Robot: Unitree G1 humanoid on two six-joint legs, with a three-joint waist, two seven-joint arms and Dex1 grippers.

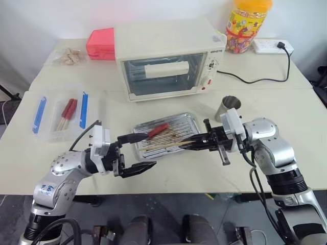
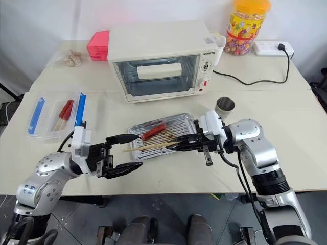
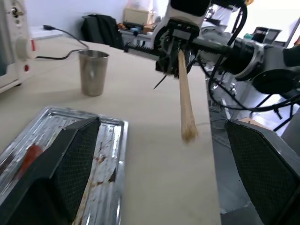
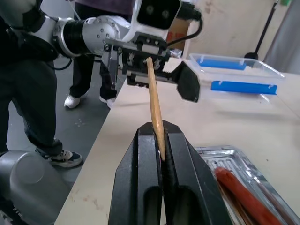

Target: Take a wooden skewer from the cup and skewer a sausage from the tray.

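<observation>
My right gripper (image 1: 183,146) is shut on the wooden skewer (image 1: 166,146), which it holds level above the tray's (image 1: 191,118) front edge, pointing left. The skewer's free end reaches into the gap between the fingers of my left gripper (image 1: 148,151), which is open and touches nothing. A red sausage (image 1: 157,129) lies in the silver tray just behind the skewer. The grey metal cup (image 1: 230,108) stands behind my right wrist. In the right wrist view the skewer (image 4: 154,108) rises from the shut fingers (image 4: 140,178). In the left wrist view, the skewer (image 3: 184,93) hangs between the wide fingers (image 3: 70,154).
A white toaster oven (image 1: 166,61) stands behind the tray. At the left is a clear plastic box (image 1: 59,115) with blue clips, holding sausages on sticks. A pink box (image 1: 100,44), a yellow candy jar (image 1: 247,25) and a power strip (image 1: 272,47) with its cable are at the back.
</observation>
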